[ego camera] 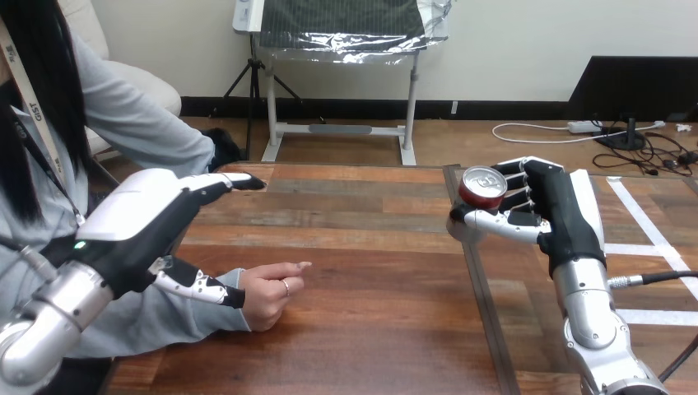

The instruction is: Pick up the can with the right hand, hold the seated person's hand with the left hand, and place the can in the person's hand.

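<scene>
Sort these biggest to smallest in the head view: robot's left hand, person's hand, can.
1. left hand, though being close to the camera helps it
2. person's hand
3. can, partly covered by the right hand

The can at two o'clock is glossy metal; the table is matt, grainy wooden planks.

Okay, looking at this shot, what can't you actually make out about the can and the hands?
1. Head view: the middle of the can, hidden by the right thumb laid across it.
2. The palm of the person's hand, which is turned towards the table.
3. Whether the left hand touches the person's sleeve: its own thumb covers the spot.
</scene>
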You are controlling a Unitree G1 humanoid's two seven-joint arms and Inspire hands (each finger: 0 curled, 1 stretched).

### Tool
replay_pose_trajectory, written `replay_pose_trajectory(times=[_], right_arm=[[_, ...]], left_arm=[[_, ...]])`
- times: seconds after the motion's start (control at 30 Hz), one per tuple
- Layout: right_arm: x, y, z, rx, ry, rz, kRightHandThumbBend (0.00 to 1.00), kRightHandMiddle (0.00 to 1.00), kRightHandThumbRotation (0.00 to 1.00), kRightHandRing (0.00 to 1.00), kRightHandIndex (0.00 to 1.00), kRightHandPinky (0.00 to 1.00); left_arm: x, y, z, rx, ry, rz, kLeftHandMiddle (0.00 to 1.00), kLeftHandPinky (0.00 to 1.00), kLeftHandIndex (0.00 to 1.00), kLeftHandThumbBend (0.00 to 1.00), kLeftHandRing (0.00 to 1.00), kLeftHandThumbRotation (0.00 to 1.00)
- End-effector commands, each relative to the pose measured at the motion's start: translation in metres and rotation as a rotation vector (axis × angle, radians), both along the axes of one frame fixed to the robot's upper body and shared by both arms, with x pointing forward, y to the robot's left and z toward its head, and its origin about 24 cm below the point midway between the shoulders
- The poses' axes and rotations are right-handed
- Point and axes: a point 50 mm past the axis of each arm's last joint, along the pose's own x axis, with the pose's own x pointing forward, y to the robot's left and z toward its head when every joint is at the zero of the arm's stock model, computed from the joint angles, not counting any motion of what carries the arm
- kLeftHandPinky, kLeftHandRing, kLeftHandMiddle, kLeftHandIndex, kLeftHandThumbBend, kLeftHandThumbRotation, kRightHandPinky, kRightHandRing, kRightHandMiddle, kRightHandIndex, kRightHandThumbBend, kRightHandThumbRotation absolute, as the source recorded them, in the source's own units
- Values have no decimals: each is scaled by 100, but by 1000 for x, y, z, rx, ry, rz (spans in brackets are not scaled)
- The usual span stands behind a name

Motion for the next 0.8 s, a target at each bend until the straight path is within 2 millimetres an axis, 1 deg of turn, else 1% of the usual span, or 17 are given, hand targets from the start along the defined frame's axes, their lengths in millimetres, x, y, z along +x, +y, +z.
replay_pose_trajectory(times=[0.0,0.4,0.77], right_arm=[[12,5,32,21,-152,35,77,50,0,44,54,38],[11,6,33,26,-161,48,76,50,0,44,53,38],[9,7,33,33,-163,59,76,49,0,43,54,38]], left_arm=[[18,-1,21,60,-35,-17,85,78,82,100,84,12],[28,0,18,102,20,-32,85,78,83,100,84,12],[36,2,7,159,89,-18,84,78,83,100,84,15]])
